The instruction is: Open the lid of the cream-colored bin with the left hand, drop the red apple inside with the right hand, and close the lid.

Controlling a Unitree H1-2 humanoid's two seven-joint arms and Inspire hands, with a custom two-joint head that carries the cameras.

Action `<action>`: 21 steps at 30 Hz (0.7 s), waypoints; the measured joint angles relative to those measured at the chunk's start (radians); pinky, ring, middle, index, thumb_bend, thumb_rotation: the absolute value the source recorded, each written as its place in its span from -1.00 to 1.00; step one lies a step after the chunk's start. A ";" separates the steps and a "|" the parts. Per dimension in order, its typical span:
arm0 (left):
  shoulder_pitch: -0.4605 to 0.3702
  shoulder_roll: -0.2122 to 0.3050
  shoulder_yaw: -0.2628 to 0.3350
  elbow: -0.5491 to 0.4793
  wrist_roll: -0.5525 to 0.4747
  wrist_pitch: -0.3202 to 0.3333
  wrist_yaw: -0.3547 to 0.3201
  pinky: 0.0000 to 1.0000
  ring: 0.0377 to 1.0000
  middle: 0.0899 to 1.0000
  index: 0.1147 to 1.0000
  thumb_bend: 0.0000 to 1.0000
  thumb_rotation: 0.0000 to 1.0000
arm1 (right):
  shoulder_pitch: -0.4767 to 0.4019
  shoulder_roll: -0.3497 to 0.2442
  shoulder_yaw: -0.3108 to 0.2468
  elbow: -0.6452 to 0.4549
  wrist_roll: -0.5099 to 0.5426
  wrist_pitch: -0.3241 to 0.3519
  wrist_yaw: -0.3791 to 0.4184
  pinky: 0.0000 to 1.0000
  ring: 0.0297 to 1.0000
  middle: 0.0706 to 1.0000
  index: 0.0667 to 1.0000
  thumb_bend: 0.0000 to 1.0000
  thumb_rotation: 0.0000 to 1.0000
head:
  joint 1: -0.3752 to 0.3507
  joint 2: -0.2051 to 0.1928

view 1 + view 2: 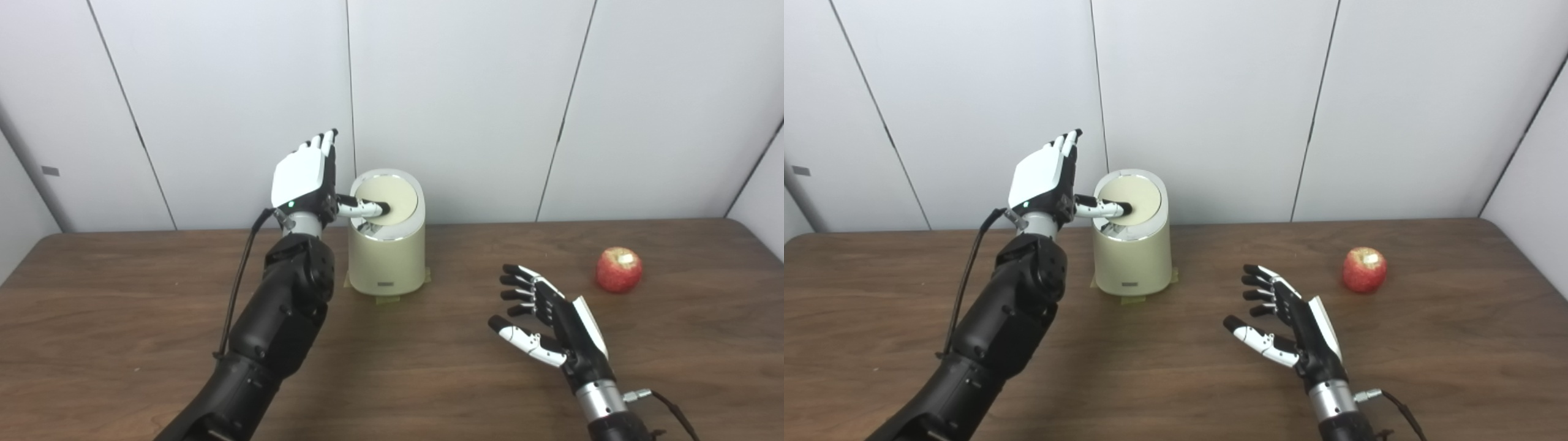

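Observation:
The cream-colored bin [387,257] stands upright at the back middle of the table. Its round lid [395,199] is shut, flush with the shiny rim around it. My left hand [305,180] is raised beside the bin's left side, fingers pointing up and close together, and its thumb rests on the lid. The red apple [618,269] sits on the table at the right. My right hand [548,324] hovers open, palm facing left, to the left of and nearer than the apple, holding nothing.
The brown wooden table [122,306] ends at white wall panels [490,92] close behind the bin. A small tape patch [387,299] lies under the bin's base. A cable runs along my left forearm [278,324].

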 measured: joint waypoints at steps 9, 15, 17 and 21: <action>-0.002 0.013 -0.058 -0.026 0.065 0.000 -0.004 1.00 1.00 1.00 1.00 0.97 -0.68 | -0.002 0.000 0.003 0.002 -0.004 -0.005 -0.002 0.24 0.44 0.56 0.61 0.00 -0.08 | -0.002 -0.002; -0.007 0.031 -0.090 -0.021 0.100 0.002 -0.016 1.00 1.00 1.00 1.00 1.00 -0.68 | -0.002 0.002 0.003 0.002 -0.001 -0.005 -0.002 0.24 0.45 0.57 0.63 -0.01 -0.12 | 0.000 -0.003; -0.012 0.036 -0.103 -0.015 0.111 0.001 -0.014 1.00 1.00 1.00 1.00 1.00 -0.68 | -0.002 0.002 0.003 0.002 -0.002 -0.005 -0.002 0.23 0.44 0.56 0.62 -0.02 -0.13 | -0.002 -0.002; -0.021 0.041 -0.113 0.021 0.115 -0.003 0.001 1.00 1.00 1.00 1.00 1.00 -0.66 | -0.002 0.002 0.004 0.002 -0.002 -0.004 -0.001 0.25 0.46 0.57 0.63 -0.01 -0.12 | -0.002 -0.003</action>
